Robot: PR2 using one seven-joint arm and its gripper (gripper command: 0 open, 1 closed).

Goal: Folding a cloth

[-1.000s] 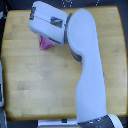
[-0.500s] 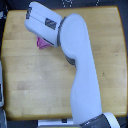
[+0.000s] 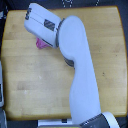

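Only a small pink-magenta piece of the cloth (image 3: 41,44) shows in the exterior view, peeking out from under the arm at the upper left of the wooden tabletop (image 3: 35,80). The rest of it is hidden. My white arm (image 3: 80,75) reaches up from the bottom of the view, and its wrist housing (image 3: 42,25) lies over the cloth. The gripper's fingers are covered by the arm, so their state and any hold on the cloth cannot be made out.
The tabletop's edges run along the exterior view's left, right and top. A grey-white object (image 3: 2,90) sits past the left edge. Dark floor and some cabling (image 3: 67,4) lie beyond the top edge.
The wrist end of the arm has shifted slightly toward the exterior view's left and bottom. Less of the pink cloth shows than one second ago.
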